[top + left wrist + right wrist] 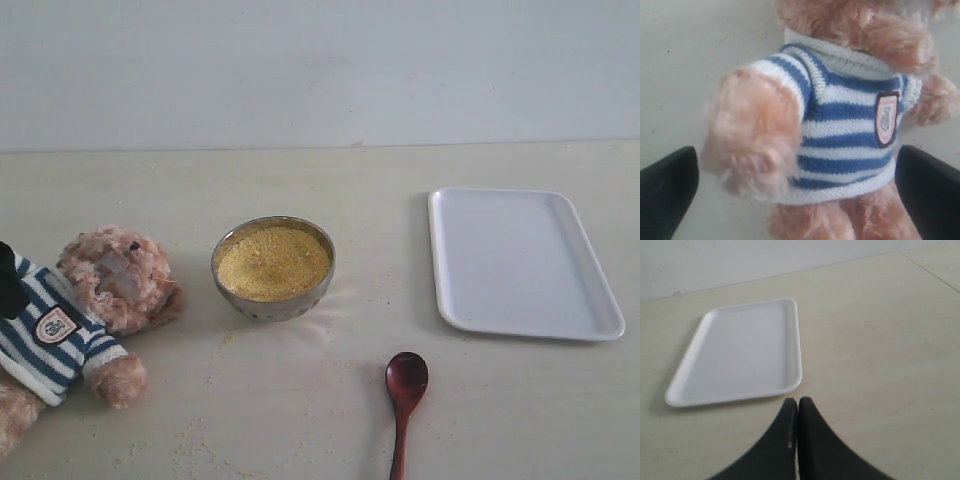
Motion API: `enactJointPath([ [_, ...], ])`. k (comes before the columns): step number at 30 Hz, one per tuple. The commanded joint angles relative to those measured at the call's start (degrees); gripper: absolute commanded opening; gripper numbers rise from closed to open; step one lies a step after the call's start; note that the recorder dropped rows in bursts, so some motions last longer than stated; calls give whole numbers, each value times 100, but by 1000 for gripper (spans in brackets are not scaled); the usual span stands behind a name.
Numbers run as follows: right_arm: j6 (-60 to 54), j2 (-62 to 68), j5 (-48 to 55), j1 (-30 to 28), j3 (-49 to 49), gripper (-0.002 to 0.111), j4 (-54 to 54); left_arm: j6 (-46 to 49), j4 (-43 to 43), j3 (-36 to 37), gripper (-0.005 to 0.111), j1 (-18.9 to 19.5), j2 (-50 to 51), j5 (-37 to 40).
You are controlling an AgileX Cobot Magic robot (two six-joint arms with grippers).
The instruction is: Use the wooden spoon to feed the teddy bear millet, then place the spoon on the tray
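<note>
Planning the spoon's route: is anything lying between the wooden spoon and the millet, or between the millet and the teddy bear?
Nothing visible does. Only table with scattered grains separates the wooden spoon from the millet, and the millet from the teddy bear.

The left hand (797,155) stood with its jaws spread wide, one black finger (667,190) showing at each side of its wrist view. A dark sliver of it showed at the left edge of the exterior view. The right hand (798,407) had its two black fingers (775,445) pressed together, tips touching.
</note>
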Motion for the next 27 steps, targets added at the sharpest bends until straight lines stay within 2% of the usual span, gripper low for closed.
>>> enactJointPath([
  [1,-26,-32,-25,-37,-14,0,-37,67,33,17,109,2,332,-214],
  [8,-26,-32,-25,-37,-14,0,-37,125,-44,17,109,2,983,-737],
  [14,-26,-32,-25,-37,-14,0,-37,222,-1182,17,108,2,1777,-472],
  [16,-26,-32,-25,-37,-14,0,-37,235,-1337,17,97,2,2152,-173],
  [17,-26,-32,-25,-37,-14,0,-37,235,-1365,17,72,2,2354,-92],
  [18,-26,-32,-25,-37,-14,0,-37,235,-1365,17,57,2,2421,-76],
  [19,-26,-32,-25,-37,-14,0,-37,211,-1350,17,14,2,2462,-49],
  [21,-26,-32,-25,-37,-14,0,-37,-79,-1319,-5,5,26,2393,-49],
  [24,-26,-32,-25,-37,-14,0,-37,-333,-1431,-17,5,95,1988,-152],
  [27,-26,-32,-25,-37,-14,0,-37,-319,-2322,-17,5,318,1147,-324],
])
